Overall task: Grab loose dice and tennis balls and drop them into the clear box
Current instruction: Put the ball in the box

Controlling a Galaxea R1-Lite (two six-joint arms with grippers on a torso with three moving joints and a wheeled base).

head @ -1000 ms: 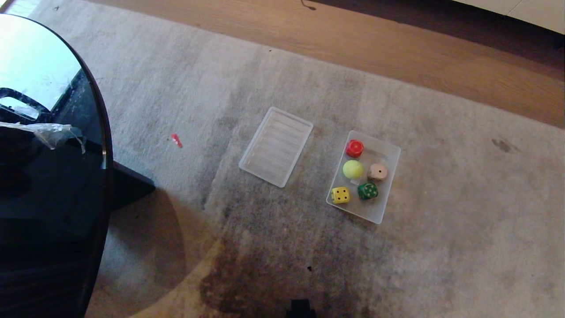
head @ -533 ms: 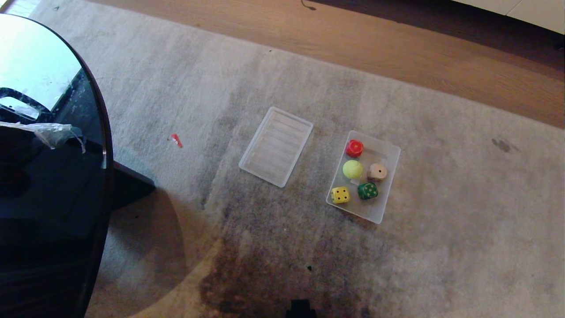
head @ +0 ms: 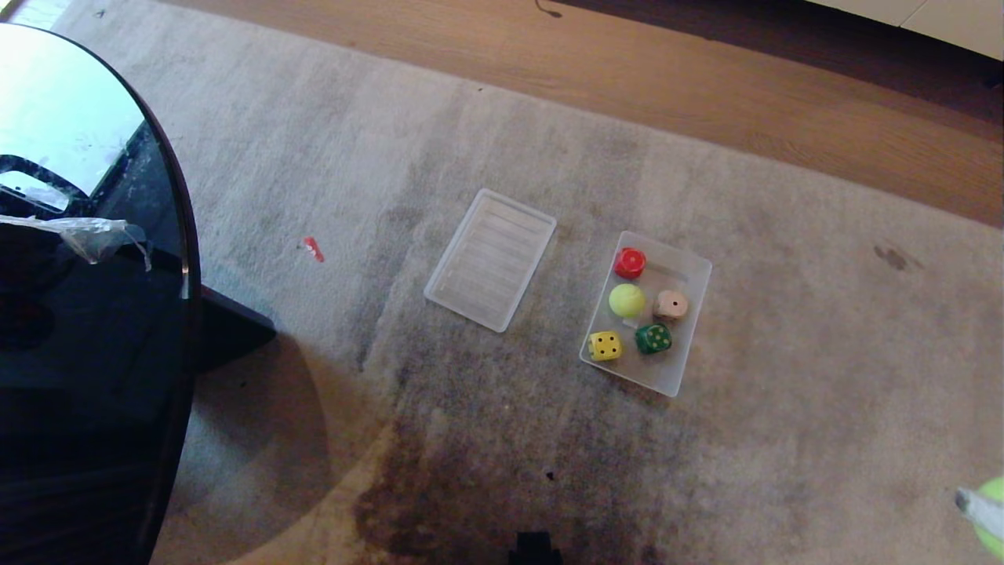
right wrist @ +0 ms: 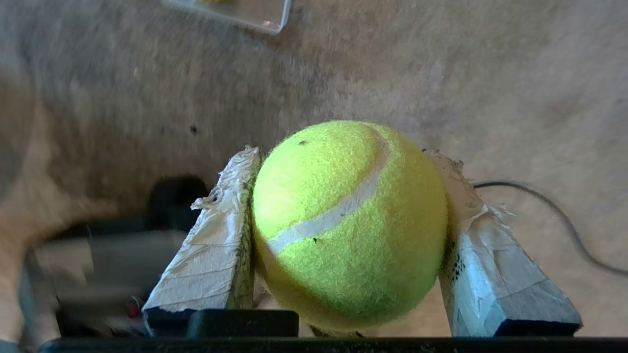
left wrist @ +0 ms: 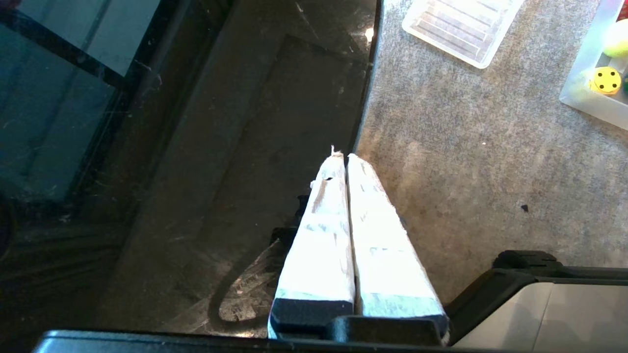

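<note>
While the rug [head: 502, 439] carries everything, notes run as follows.
Clear box: the clear box [head: 695, 271] sits on the rug, right of centre in the head view, its long side running away from the robot.
Box contents: red die [head: 630, 263] at the far end; tennis ball [head: 627, 300] and beige die [head: 671, 304] side by side in the middle; yellow die [head: 605, 346] and dark green die [head: 653, 339] at the near end. All five lie apart or barely touching; contact too fine to call.
Lid: ribbed translucent lid [head: 491, 260] lies flat on the rug just left of the box, apart from it.
Right claw: right claw [right wrist: 346, 162] is clamped on a second tennis ball [right wrist: 348, 223], one taped finger on each side of it, over bare rug.
Left claw: left claw [left wrist: 343, 157] has its taped fingers pressed together, nothing between them, at the edge of the dark glass tabletop [head: 86, 329].
Cut off: in the head view only a sliver of the held ball and one fingertip show at the lower right edge.
Hard to make out: small red scrap [head: 314, 249] on the rug left of the lid; its nature unclear.
</note>
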